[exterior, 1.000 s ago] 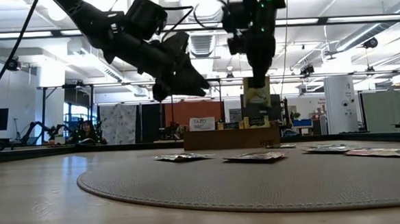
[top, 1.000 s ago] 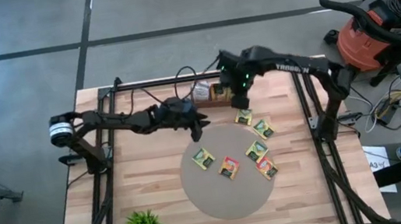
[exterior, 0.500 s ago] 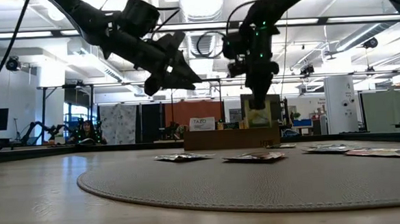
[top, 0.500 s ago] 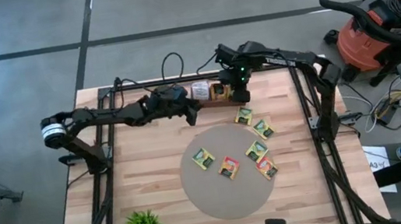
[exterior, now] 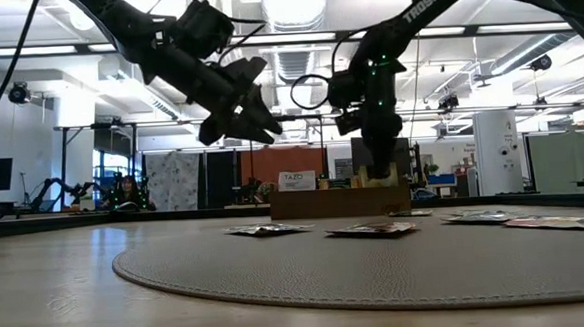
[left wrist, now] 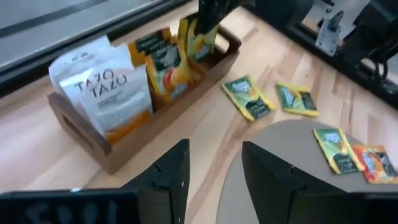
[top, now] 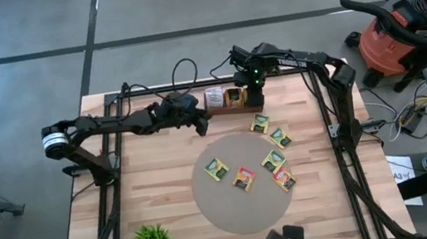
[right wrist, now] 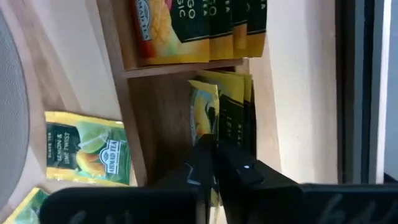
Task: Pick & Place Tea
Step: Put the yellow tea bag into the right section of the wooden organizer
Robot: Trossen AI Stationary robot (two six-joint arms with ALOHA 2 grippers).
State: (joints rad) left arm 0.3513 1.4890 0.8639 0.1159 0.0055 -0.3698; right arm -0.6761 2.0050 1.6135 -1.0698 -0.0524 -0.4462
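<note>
Left wrist view: sachets (left wrist: 163, 61) upright in wooden tray (left wrist: 87, 140).

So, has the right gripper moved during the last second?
Yes. In the low view the right gripper has gone down, over the wooden tea box.

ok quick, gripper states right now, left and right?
Left gripper: open, empty, hovering beside the wooden tea box.
Right gripper: closed on a yellow tea sachet in the box.
</note>
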